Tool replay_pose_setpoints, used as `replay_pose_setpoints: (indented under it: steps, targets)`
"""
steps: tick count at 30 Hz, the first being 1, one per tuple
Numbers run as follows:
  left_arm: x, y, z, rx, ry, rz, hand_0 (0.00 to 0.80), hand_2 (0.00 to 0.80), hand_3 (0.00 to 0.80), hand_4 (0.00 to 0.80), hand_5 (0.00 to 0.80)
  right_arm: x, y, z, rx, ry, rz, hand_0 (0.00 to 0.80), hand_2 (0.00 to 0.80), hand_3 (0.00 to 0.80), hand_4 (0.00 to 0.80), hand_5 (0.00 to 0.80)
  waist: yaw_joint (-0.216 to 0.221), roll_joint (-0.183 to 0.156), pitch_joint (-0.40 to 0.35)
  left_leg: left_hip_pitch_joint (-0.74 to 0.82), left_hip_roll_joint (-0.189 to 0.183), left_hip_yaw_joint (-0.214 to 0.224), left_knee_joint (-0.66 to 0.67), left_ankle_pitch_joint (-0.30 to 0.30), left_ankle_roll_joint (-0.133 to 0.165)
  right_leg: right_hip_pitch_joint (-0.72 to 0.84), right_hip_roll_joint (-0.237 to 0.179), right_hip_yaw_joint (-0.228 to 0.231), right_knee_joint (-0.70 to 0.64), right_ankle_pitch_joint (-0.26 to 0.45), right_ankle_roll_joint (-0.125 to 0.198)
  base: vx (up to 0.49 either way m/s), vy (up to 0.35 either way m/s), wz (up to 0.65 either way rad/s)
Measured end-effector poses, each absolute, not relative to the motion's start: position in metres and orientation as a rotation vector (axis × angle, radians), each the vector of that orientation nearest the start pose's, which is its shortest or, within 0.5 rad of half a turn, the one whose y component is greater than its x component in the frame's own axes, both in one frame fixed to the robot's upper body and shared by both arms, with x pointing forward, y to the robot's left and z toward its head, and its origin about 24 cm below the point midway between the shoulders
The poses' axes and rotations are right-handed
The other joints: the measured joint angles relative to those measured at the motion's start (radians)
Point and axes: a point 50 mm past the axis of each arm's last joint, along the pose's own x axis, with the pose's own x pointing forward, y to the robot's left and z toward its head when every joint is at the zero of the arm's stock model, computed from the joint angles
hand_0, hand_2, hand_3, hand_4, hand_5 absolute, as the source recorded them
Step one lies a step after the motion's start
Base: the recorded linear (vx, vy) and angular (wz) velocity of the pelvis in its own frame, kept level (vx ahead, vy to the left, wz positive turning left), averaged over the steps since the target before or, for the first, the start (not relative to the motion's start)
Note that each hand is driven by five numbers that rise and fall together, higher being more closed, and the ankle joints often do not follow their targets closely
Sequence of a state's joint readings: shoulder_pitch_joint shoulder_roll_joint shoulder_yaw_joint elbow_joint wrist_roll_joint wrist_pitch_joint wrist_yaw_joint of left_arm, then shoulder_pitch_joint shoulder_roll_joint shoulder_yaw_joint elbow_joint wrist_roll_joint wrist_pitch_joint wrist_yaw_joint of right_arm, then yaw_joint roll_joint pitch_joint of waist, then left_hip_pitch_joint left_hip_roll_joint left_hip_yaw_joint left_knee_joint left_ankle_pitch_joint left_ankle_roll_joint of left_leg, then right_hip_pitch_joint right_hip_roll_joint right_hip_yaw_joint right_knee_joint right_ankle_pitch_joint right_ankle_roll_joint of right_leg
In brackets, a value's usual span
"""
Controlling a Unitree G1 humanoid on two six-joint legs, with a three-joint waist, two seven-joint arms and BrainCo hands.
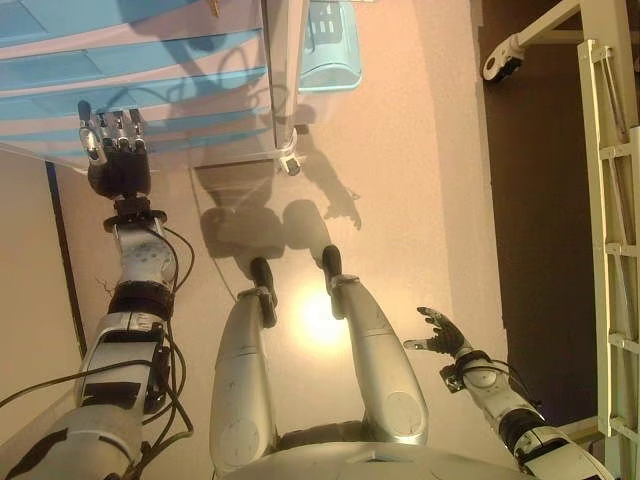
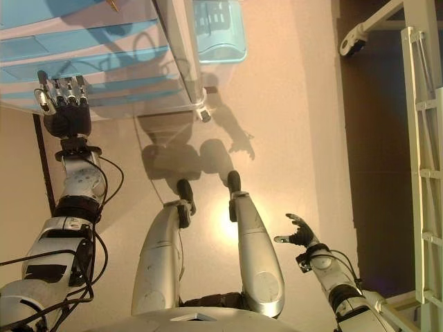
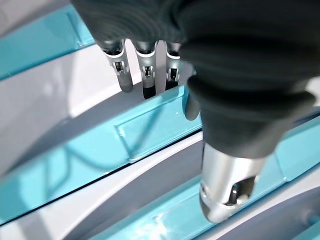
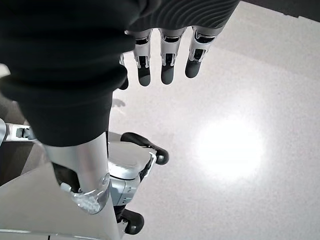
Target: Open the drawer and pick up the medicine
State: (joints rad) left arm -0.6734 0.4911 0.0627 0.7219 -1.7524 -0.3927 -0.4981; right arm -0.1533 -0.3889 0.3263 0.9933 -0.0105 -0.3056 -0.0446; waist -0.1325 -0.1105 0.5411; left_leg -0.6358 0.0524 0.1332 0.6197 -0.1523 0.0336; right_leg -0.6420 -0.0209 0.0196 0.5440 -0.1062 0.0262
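Reaching up with my left hand [image 1: 112, 135], I have my fingers straight and spread a little against the front of the drawer unit [image 1: 150, 80], gripping nothing. In my left wrist view the fingertips [image 3: 150, 90] sit at the lower edge of one teal drawer [image 3: 150, 130], right below the raised rectangular panel on its face; I cannot tell whether they are hooked under the lip or only touching it. My right hand [image 1: 440, 335] hangs low at my right side over the floor [image 1: 400, 150], fingers relaxed and open, holding nothing.

All the drawers look closed, so the first step is not yet done. The medicine shows in no view; I judge it is inside one of the drawers, though which I cannot say.

The drawer front looks like smooth, glossy plastic, stiff but probably light and somewhat slippery, so flat fingertips could slide off. I would curl my fingers under the lower lip near the middle of the front, below the panel, and pull straight out so it does not skew on its runners. The unit stands on casters [image 1: 290, 165] and may roll toward me if I tug hard. The medicine is likely small and light; I would pinch it gently between thumb and fingers.
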Motion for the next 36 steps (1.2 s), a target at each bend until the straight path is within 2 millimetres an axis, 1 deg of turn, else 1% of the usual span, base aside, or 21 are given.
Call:
replay_pose_setpoints:
  steps: [3, 5, 7, 10, 11, 12, 18, 20, 21, 23, 24, 26, 28, 29, 31, 32, 33, 34, 36]
  targets:
    - [0.349, 0.293, 0.159, -1.194, -0.804, -0.015, 0.0, 0.0, 0.0, 0.0, 0.0, 0.21, -0.232, -0.093, -0.532, 0.568, 0.155, 0.0, 0.0, 0.0, 0.0, 0.0, -0.002, -0.008, 0.002, -0.006, 0.0, 0.001, 0.0, 0.0, 0.001, -0.01, -0.001, 0.004, 0.004, 0.0, 0.0, 0.006, 0.005, -0.02]
    - [0.35, 0.293, 0.164, -1.212, -0.843, -0.044, 0.0, 0.0, 0.0, 0.0, 0.0, 0.21, -0.231, -0.093, -0.538, 0.565, 0.169, 0.0, 0.0, 0.0, 0.0, 0.0, 0.0, -0.022, 0.008, -0.01, -0.001, 0.008, 0.001, 0.001, -0.001, -0.021, -0.002, 0.009, 0.016, -0.001, 0.003, -0.003, -0.006, -0.02]
    - [0.349, 0.292, 0.168, -1.212, -0.878, -0.082, 0.0, 0.0, 0.0, 0.0, 0.0, 0.208, -0.229, -0.095, -0.544, 0.565, 0.185, 0.0, 0.0, 0.0, 0.0, 0.0, 0.0, -0.029, 0.01, -0.019, 0.0, 0.001, 0.001, 0.004, -0.005, -0.028, 0.0, 0.005, 0.014, 0.0, 0.004, -0.049, -0.017, 0.02]
    - [0.348, 0.287, 0.169, -1.184, -0.911, -0.161, 0.0, 0.0, 0.0, 0.0, 0.0, 0.206, -0.229, -0.096, -0.543, 0.566, 0.188, 0.0, 0.0, 0.0, 0.0, 0.0, 0.004, -0.03, 0.01, -0.027, -0.002, 0.003, -0.007, 0.018, 0.002, -0.035, -0.003, 0.001, 0.014, 0.009, -0.001, -0.072, -0.014, 0.07]
    - [0.348, 0.285, 0.169, -1.185, -0.914, -0.191, 0.555, 0.555, 0.555, 0.555, 0.555, 0.205, -0.229, -0.096, -0.543, 0.568, 0.187, 0.0, 0.0, 0.0, 0.0, 0.0, 0.007, -0.03, 0.01, -0.026, -0.003, 0.003, -0.011, 0.02, 0.002, -0.035, -0.004, 0.001, 0.013, 0.009, -0.001, -0.014, 0.013, 0.06]
    - [0.348, 0.284, 0.168, -1.189, -0.917, -0.207, 0.8, 0.8, 0.8, 0.8, 0.8, 0.206, -0.229, -0.096, -0.544, 0.566, 0.189, 0.0, 0.0, 0.0, 0.0, 0.0, 0.009, -0.03, 0.01, -0.026, -0.004, 0.003, -0.015, 0.023, 0.002, -0.035, -0.005, 0.001, 0.013, 0.009, -0.001, 0.0, 0.0, 0.0]
    - [0.344, 0.282, 0.162, -1.2, -0.909, -0.229, 0.8, 0.8, 0.8, 0.8, 0.8, 0.205, -0.228, -0.096, -0.558, 0.568, 0.207, 0.0, 0.0, 0.0, 0.0, 0.0, 0.017, -0.028, 0.012, -0.012, -0.012, -0.002, -0.024, 0.029, -0.001, -0.023, -0.011, -0.002, 0.014, 0.01, -0.001, -0.024, -0.015, 0.01]
    - [0.342, 0.283, 0.154, -1.207, -0.875, -0.22, 0.8, 0.8, 0.8, 0.8, 0.8, 0.205, -0.228, -0.096, -0.563, 0.572, 0.211, 0.0, 0.0, 0.0, 0.0, 0.0, 0.016, -0.027, 0.012, 0.019, -0.019, -0.007, -0.042, 0.034, -0.002, 0.001, -0.018, -0.008, 0.014, 0.009, 0.0, -0.052, -0.06, 0.07]
    - [0.34, 0.283, 0.146, -1.209, -0.851, -0.208, 0.8, 0.8, 0.8, 0.8, 0.8, 0.205, -0.228, -0.096, -0.566, 0.572, 0.214, 0.0, 0.0, 0.0, 0.0, 0.0, 0.014, -0.027, 0.012, 0.039, -0.021, -0.011, -0.052, 0.034, -0.003, 0.016, -0.021, -0.01, 0.013, 0.009, 0.0, -0.052, -0.068, 0.1]
    - [0.334, 0.28, 0.128, -1.228, -0.797, -0.193, 0.8, 0.8, 0.8, 0.8, 0.8, 0.205, -0.228, -0.096, -0.574, 0.571, 0.219, 0.0, 0.0, 0.0, 0.0, 0.0, 0.021, -0.026, 0.013, 0.08, -0.026, -0.022, -0.085, 0.04, -0.005, 0.05, -0.029, -0.025, 0.012, 0.006, 0.001, -0.048, -0.089, 0.18]
    - [0.331, 0.279, 0.12, -1.235, -0.761, -0.199, 0.8, 0.8, 0.8, 0.8, 0.8, 0.204, -0.228, -0.096, -0.582, 0.567, 0.224, 0.0, 0.0, 0.0, 0.0, 0.0, 0.023, -0.026, 0.013, 0.099, -0.04, -0.042, -0.108, 0.052, -0.009, 0.066, -0.039, -0.037, 0.012, 0.001, -0.001, -0.043, -0.115, 0.32]
    - [0.319, 0.277, 0.099, -1.25, -0.685, -0.197, 0.8, 0.8, 0.8, 0.8, 0.8, 0.204, -0.226, -0.095, -0.594, 0.56, 0.234, 0.0, 0.0, 0.0, 0.0, 0.0, 0.026, -0.025, 0.014, 0.143, -0.054, -0.057, -0.154, 0.073, -0.015, 0.11, -0.055, -0.063, -0.01, -0.016, -0.012, -0.027, -0.109, 0.35]
    - [0.307, 0.272, 0.075, -1.293, -0.619, -0.179, 0.8, 0.8, 0.8, 0.8, 0.8, 0.203, -0.226, -0.096, -0.606, 0.566, 0.236, 0.0, 0.0, 0.0, 0.0, 0.0, 0.049, -0.023, 0.015, 0.197, -0.059, -0.073, -0.201, 0.087, -0.028, 0.158, -0.056, -0.073, -0.03, -0.03, -0.021, 0.002, -0.12, 0.24]
    - [0.298, 0.271, 0.061, -1.306, -0.592, -0.158, 0.8, 0.8, 0.8, 0.8, 0.8, 0.203, -0.224, -0.097, -0.614, 0.568, 0.238, 0.0, 0.0, 0.0, 0.0, 0.0, 0.05, -0.022, 0.015, 0.229, -0.059, -0.088, -0.229, 0.099, -0.036, 0.19, -0.056, -0.09, -0.046, -0.031, -0.025, 0.014, -0.118, 0.31]
    - [0.279, 0.261, 0.031, -1.367, -0.556, -0.117, 0.8, 0.8, 0.8, 0.8, 0.8, 0.199, -0.226, -0.099, -0.616, 0.585, 0.221, 0.0, 0.0, 0.0, 0.0, 0.0, 0.074, -0.018, 0.017, 0.298, -0.055, -0.118, -0.3, 0.124, -0.055, 0.256, -0.057, -0.125, -0.079, -0.037, -0.039, 0.018, -0.113, 0.39]
    - [0.267, 0.258, 0.017, -1.386, -0.542, -0.093, 0.8, 0.8, 0.8, 0.8, 0.8, 0.196, -0.227, -0.1, -0.613, 0.589, 0.212, 0.0, 0.0, 0.0, 0.0, 0.0, 0.087, -0.018, 0.018, 0.328, -0.054, -0.126, -0.328, 0.137, -0.062, 0.282, -0.054, -0.141, -0.091, -0.042, -0.047, 0.021, -0.123, 0.35]
    - [0.253, 0.256, 0.002, -1.41, -0.525, -0.069, 0.8, 0.8, 0.8, 0.8, 0.8, 0.194, -0.228, -0.1, -0.616, 0.593, 0.208, 0.0, 0.0, 0.0, 0.0, 0.0, 0.103, -0.017, 0.018, 0.354, -0.051, -0.147, -0.364, 0.145, -0.068, 0.3, -0.053, -0.153, -0.097, -0.049, -0.057, 0.035, -0.137, 0.35]
    - [0.243, 0.252, -0.01, -1.442, -0.51, -0.05, 0.8, 0.8, 0.8, 0.8, 0.8, 0.193, -0.228, -0.101, -0.611, 0.601, 0.198, 0.0, 0.0, 0.0, 0.0, 0.0, 0.116, -0.011, 0.017, 0.381, -0.052, -0.154, -0.39, 0.161, -0.08, 0.325, -0.051, -0.173, -0.113, -0.053, -0.064, 0.038, -0.133, 0.41]
    - [0.219, 0.248, -0.038, -1.501, -0.467, 0.013, 0.8, 0.8, 0.8, 0.8, 0.8, 0.191, -0.233, -0.102, -0.614, 0.615, 0.18, 0.0, 0.0, 0.0, 0.0, 0.0, 0.144, 0.013, 0.015, 0.437, -0.036, -0.185, -0.442, 0.182, -0.098, 0.39, -0.038, -0.212, -0.149, -0.058, -0.073, 0.05, -0.138, 0.46]
